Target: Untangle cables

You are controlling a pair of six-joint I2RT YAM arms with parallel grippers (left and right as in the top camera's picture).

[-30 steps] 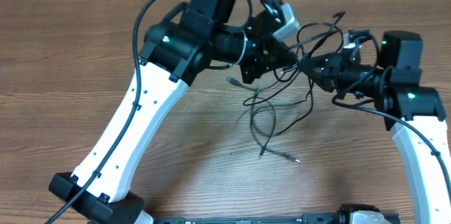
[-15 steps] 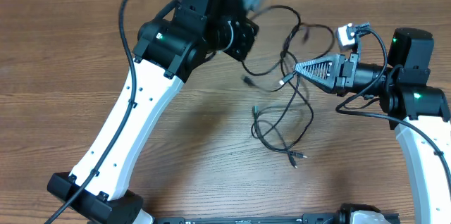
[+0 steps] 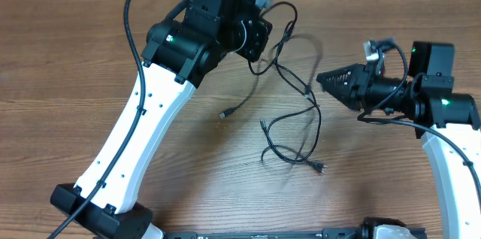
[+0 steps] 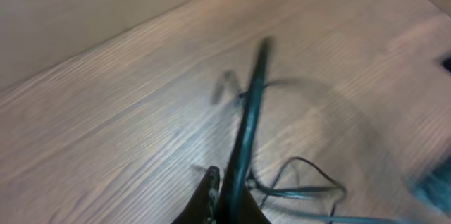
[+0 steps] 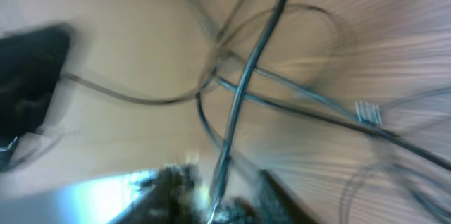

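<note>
Left gripper [image 4: 224, 196] pinching cables [image 3: 285, 113], holding strand high so loops are hanging loose toward table [image 3: 75, 58]. Right gripper [image 3: 325, 81] apparently opening, holding nothing; blur is hindering certainty.

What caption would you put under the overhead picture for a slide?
Left gripper holds a strand of the black cables above the wooden table; right gripper points toward them.

Blurred black cable [image 4: 248, 122] running straight up from left tool [image 4: 224, 206], cable loops [image 4: 303, 182] beside it, wooden table [image 4: 106, 125]

Cables [image 3: 293, 113] on table [image 3: 68, 58], centre-right.
</note>
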